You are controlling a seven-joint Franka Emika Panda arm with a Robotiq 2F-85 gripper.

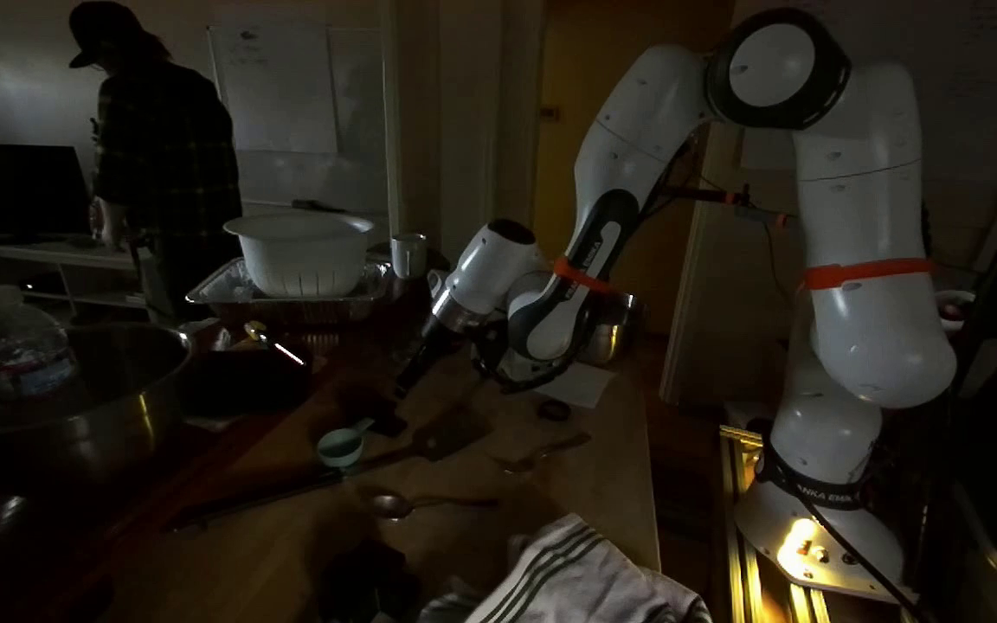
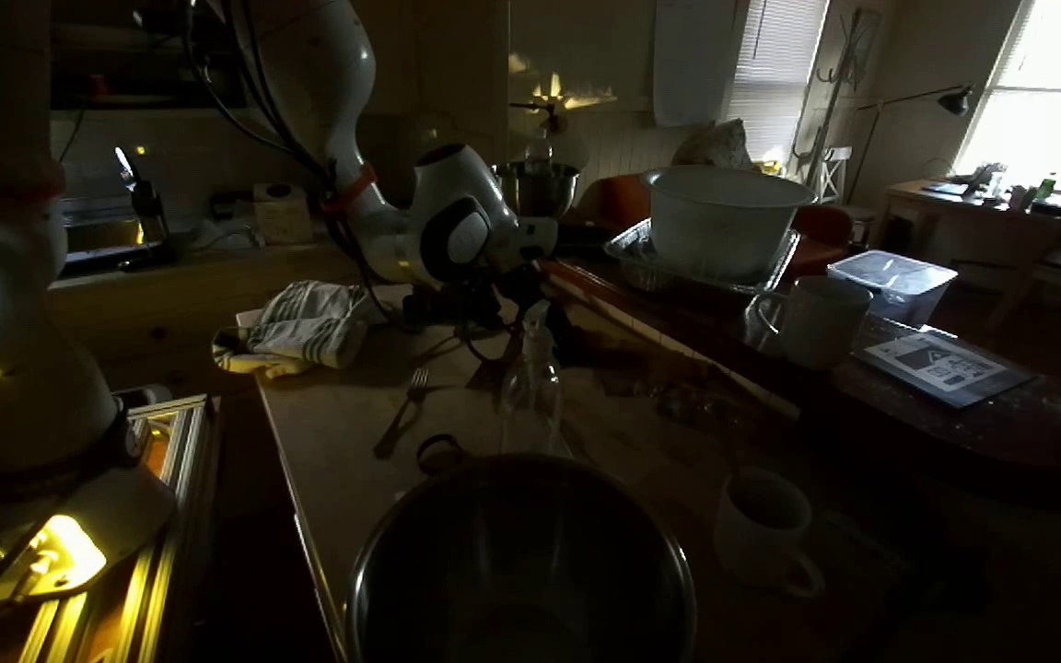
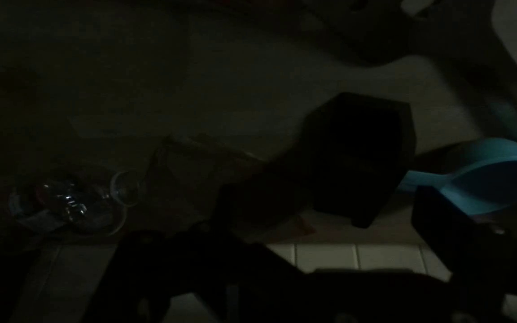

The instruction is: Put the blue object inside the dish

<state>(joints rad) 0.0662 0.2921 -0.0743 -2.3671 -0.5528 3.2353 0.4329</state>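
Note:
The blue object is a pale blue measuring cup (image 1: pixel 340 447) on the table, its short handle pointing toward a small black box (image 1: pixel 386 419). In the wrist view, the blue measuring cup (image 3: pixel 494 175) is at the right, partly covered by the right finger. My gripper (image 3: pixel 326 193) is open, its dark fingers apart with nothing held. The black box (image 3: pixel 361 157) shows beyond and between the fingers. In an exterior view, the gripper (image 1: pixel 408 376) hangs above the table, behind the cup. Several containers stand around; I cannot tell which is the dish.
A large steel bowl (image 1: pixel 118 424) stands at the left; another steel bowl (image 2: pixel 669 552) is close to a camera. A white tub (image 1: pixel 299 260) sits in a foil tray (image 1: pixel 230 298). A spatula (image 1: pixel 451 433), a spoon (image 1: pixel 390 506) and a towel (image 1: pixel 585 571) lie on the table.

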